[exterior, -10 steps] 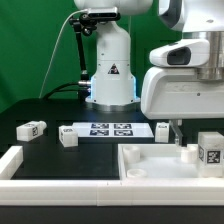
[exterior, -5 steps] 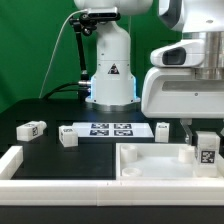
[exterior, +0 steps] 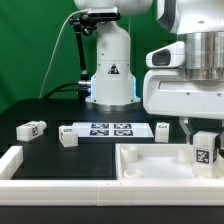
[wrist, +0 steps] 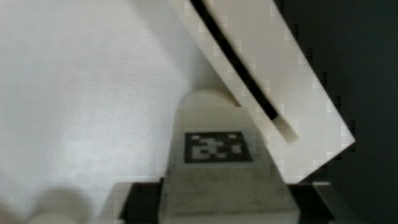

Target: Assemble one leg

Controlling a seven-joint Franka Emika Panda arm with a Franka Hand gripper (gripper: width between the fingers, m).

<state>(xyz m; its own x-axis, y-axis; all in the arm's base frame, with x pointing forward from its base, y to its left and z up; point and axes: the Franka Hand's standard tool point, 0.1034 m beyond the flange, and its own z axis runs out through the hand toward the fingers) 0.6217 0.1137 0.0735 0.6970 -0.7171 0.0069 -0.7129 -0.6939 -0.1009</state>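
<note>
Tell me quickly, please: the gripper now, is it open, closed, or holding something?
Gripper: closed on the leg, the small white block with the tag, held over the square tray-like piece.

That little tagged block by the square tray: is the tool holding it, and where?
Yes: the tool grips the leg by its two opposite sides, tag face left uncovered.

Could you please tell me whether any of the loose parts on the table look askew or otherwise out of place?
Mostly tidy. The oddities are the leg at the exterior view's far left and the small leg just left of the marker board: both are turned at an angle, unlike the small leg right of the board. The gripper holds a fourth leg over the square piece.
</note>
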